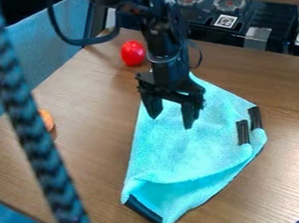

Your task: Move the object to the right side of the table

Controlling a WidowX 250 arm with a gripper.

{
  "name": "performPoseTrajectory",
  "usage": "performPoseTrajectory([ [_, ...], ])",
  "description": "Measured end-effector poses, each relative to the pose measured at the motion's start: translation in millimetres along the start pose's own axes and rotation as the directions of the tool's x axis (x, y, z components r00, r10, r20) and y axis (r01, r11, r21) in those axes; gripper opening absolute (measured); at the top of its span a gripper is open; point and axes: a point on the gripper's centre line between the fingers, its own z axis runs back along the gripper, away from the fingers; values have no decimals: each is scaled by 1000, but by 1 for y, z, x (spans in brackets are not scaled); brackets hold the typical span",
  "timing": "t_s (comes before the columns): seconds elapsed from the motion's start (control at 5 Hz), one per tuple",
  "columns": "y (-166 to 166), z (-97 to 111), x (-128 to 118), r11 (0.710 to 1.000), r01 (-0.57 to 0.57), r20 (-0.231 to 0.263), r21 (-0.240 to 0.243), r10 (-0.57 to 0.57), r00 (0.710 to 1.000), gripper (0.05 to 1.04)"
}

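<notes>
1. Turquoise cloth (183, 152), presumably the object to be moved, lies loosely spread on a wooden table (284, 87), around the centre of the view and down toward its lower edge.

2. Black gripper (173, 113) hangs over the cloth's upper part, its two fingers spread well apart, turquoise fabric visible between them and nothing grasped. Whether the fingertips touch the fabric cannot be told.

3. Most of the cloth lies below the gripper in the view, on the side away from the arm. Its long axis slants from a narrow top corner, behind the gripper, to a bottom corner at lower left.

4. One finger sits to the left and slightly higher in the view, the other to the right and lower, so the line between them runs roughly across that long axis. Closing there would likely gather the fabric from its two sides, provided the fingertips are low enough.

5. Two dark strips (242, 132) mark the cloth's right-hand edge. If the task means the right of the view, the cloth should travel that way once pinched; a shallow pinch could slip off the flat fabric.
</notes>
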Motion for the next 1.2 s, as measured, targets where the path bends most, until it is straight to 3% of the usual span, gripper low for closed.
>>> performPoseTrajectory([
  [0.2, 0, -5, -5, 999, 32, -53, 8, -32, 998, 1000],
  [0.8, -14, -27, -9, 995, 76, -29, 59, -74, 997, 1001],
  [1.2, -29, -32, 8, 995, 77, -4, 69, -77, 997, 1001],
])
